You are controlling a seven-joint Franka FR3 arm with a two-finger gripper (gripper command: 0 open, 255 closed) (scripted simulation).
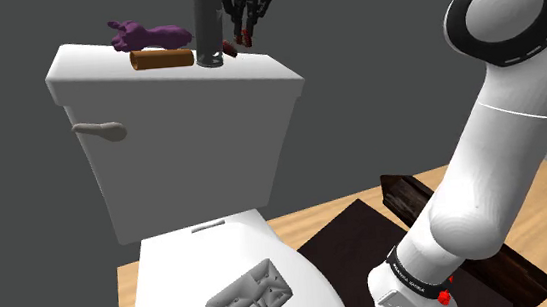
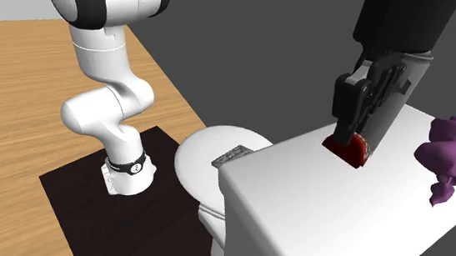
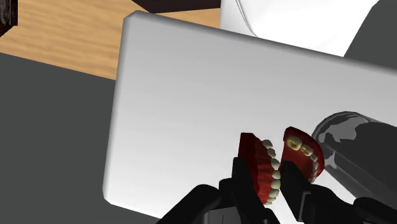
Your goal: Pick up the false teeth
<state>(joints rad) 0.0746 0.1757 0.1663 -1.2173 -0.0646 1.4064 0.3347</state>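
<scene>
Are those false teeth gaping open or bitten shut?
Open: the false teeth show two red halves spread apart, tooth rows not meeting; the gripper clasps one half.

The false teeth are two dark red gum arches lined with cream teeth, a few of them yellow, gaping apart and standing on edge on the flat white lid. One arch is clasped between the black fingers of the gripper; the other stands free just beside it
</scene>
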